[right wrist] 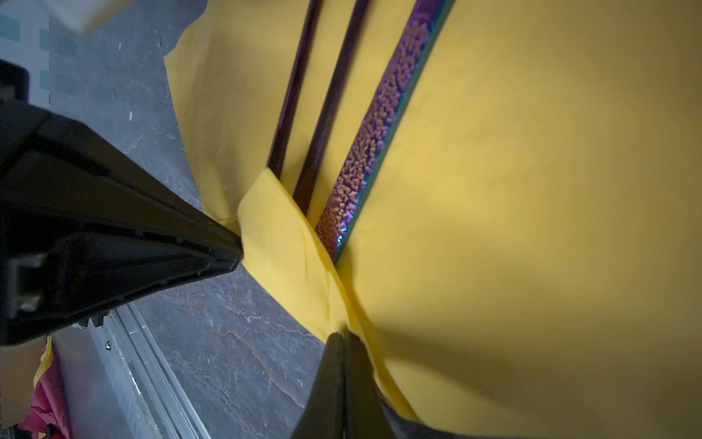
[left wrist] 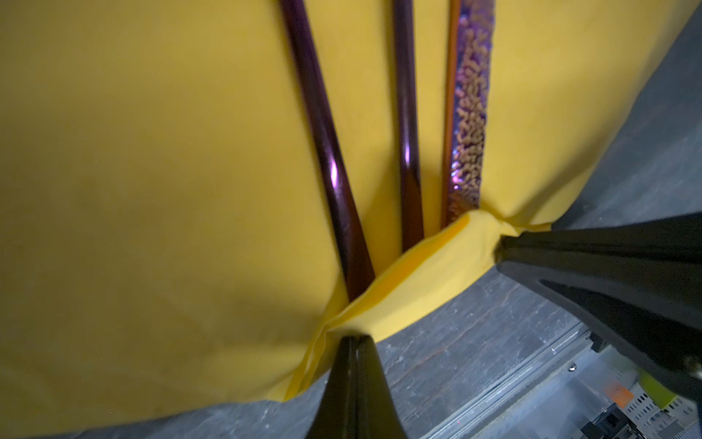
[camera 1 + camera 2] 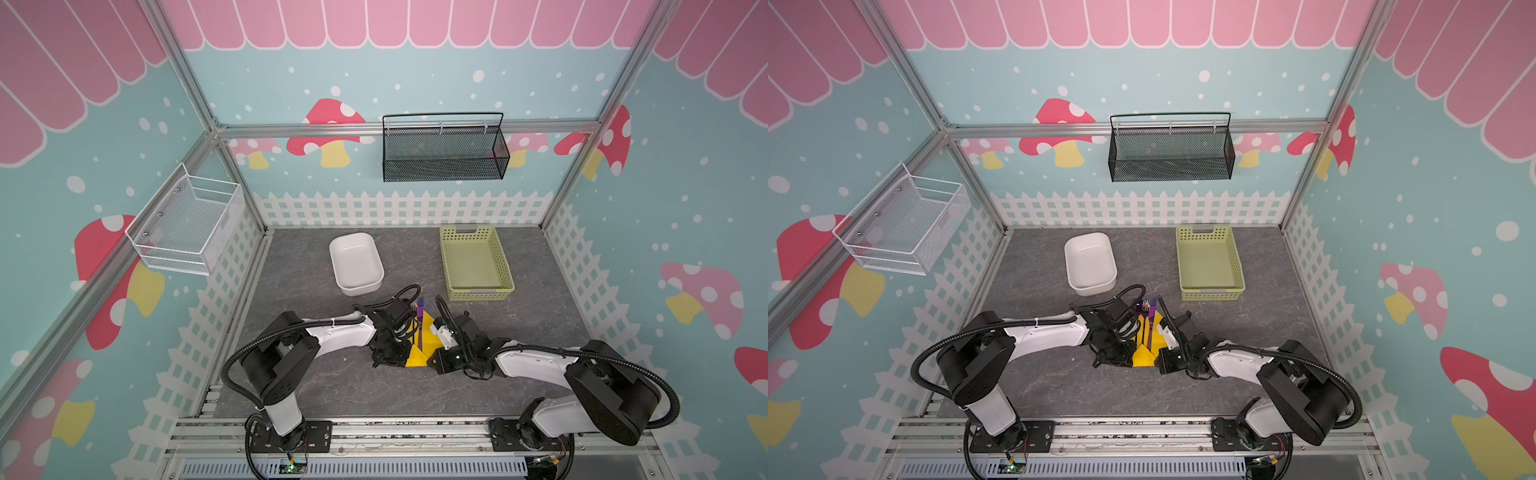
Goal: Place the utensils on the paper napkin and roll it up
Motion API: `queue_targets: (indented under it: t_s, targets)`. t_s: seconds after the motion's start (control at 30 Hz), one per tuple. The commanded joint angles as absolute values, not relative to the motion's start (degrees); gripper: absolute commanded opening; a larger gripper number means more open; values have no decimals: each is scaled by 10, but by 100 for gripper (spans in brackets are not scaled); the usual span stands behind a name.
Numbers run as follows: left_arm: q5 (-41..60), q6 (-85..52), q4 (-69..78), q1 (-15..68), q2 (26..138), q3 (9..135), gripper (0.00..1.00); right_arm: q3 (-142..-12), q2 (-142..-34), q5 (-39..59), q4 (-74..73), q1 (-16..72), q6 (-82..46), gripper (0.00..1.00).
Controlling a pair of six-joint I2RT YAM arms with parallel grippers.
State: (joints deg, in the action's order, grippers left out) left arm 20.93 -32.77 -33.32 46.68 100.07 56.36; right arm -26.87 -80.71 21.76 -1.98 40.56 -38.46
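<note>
The yellow paper napkin (image 3: 417, 358) (image 3: 1144, 356) lies on the grey table between both arms. The utensils rest on it side by side: two dark-purple handles (image 2: 326, 152) (image 2: 406, 133) and a textured violet knife (image 2: 469, 114), also seen in the right wrist view (image 1: 380, 129). Their heads (image 3: 417, 309) (image 3: 1147, 309) stick out past its far edge. The near edge of the napkin is folded up over the handle ends (image 2: 418, 273) (image 1: 281, 243). My left gripper (image 2: 355, 339) (image 3: 404, 360) is shut on one end of that fold. My right gripper (image 1: 343, 336) (image 3: 434, 358) is shut on the other end.
A white tub (image 3: 356, 264) and a pale green perforated basket (image 3: 476, 264) stand behind the napkin. A black mesh basket (image 3: 444, 149) hangs on the back wall, a white wire basket (image 3: 187, 220) on the left wall. Metal rails (image 3: 374, 428) run along the table's front.
</note>
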Motion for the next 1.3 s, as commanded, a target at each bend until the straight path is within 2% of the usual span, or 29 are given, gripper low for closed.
queue_targets:
  t_s: [0.0,0.33,0.83,0.9,1.03,1.27]
  targets:
    - [189,-335,-331,465,1007,543,0,-255,-824,190,28,404,-390,5]
    - [207,-340,-314,450,1011,517,0,-255,-803,166,74,397,-382,5]
    - [220,-344,-301,444,1013,508,0,-262,-717,111,184,372,-394,5]
    - [221,-345,-301,444,1010,508,0,-274,-693,147,171,370,-399,5]
    - [224,-344,-297,444,1006,508,0,-240,-660,308,-22,369,-463,6]
    - [223,-348,-296,444,991,515,0,-246,-762,335,-51,364,-450,6]
